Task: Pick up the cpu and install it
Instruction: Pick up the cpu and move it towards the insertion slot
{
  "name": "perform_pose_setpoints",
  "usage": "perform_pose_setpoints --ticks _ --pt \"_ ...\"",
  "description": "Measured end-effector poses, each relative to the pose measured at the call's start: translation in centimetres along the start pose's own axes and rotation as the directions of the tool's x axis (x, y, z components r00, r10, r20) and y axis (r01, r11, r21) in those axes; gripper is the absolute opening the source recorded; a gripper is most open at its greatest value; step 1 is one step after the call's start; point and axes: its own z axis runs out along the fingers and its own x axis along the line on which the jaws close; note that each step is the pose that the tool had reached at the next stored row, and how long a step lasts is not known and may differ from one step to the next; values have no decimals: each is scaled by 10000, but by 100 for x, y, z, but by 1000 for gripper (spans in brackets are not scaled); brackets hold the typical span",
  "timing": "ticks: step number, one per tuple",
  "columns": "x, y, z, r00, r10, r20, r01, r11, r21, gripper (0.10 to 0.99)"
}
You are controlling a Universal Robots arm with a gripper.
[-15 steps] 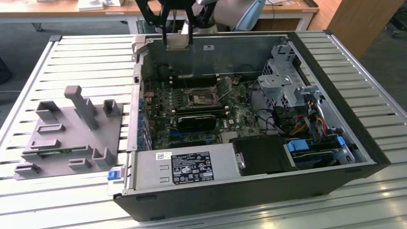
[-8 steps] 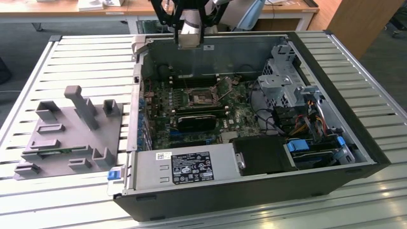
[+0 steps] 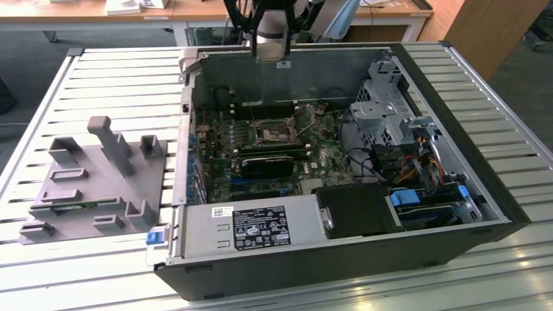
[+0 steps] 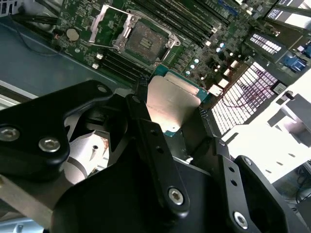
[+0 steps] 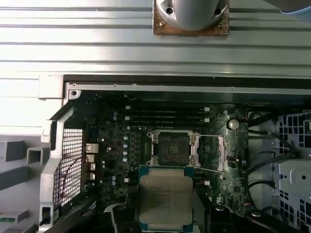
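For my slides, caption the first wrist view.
Black gripper holding the silver-topped square cpu, the open metal-framed socket beyond it.

The cpu (image 4: 175,94): near part hidden behind the fingers (image 4: 150,136) of the gripper (image 4: 171,109) in the second wrist view; one edge cut off in the first wrist view. The arm (image 3: 270,35): cropped in the exterior view.

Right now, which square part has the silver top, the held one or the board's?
The cpu in the claw; the board's socket is open, dark inside.
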Motion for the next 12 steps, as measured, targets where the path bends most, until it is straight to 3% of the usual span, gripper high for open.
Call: perform_pose_setpoints --ticks 8,12 --pt "-196 33 3 10000 0 5 0 10000 1 533" --pt "-248 33 4 10000 9 9 -9 10000 0 533"
